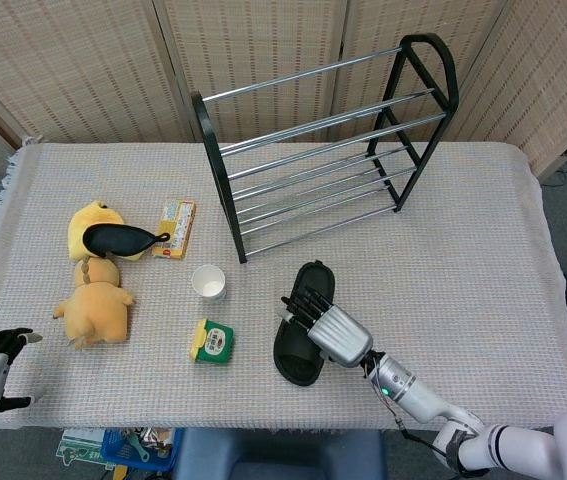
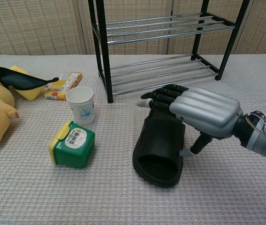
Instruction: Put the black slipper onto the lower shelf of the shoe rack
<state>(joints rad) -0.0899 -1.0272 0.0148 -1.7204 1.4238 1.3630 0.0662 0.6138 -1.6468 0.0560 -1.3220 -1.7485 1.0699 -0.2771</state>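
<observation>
A staged test room rather than a lived-in home: woven reed folding screens close off the back, and a table under a beige woven cloth carries unrelated props such as a yellow plush duck and a white paper cup.

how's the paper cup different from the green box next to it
The paper cup is white with a small blue print and round; the green box is green with a yellow side and squarish. The cup stands upright with its mouth open, while the box is closed, with a printed label on top. In the chest view the cup stands further back, toward the shoe rack, the box nearer the camera. Both sit on the table cloth, apart from each other.
</observation>
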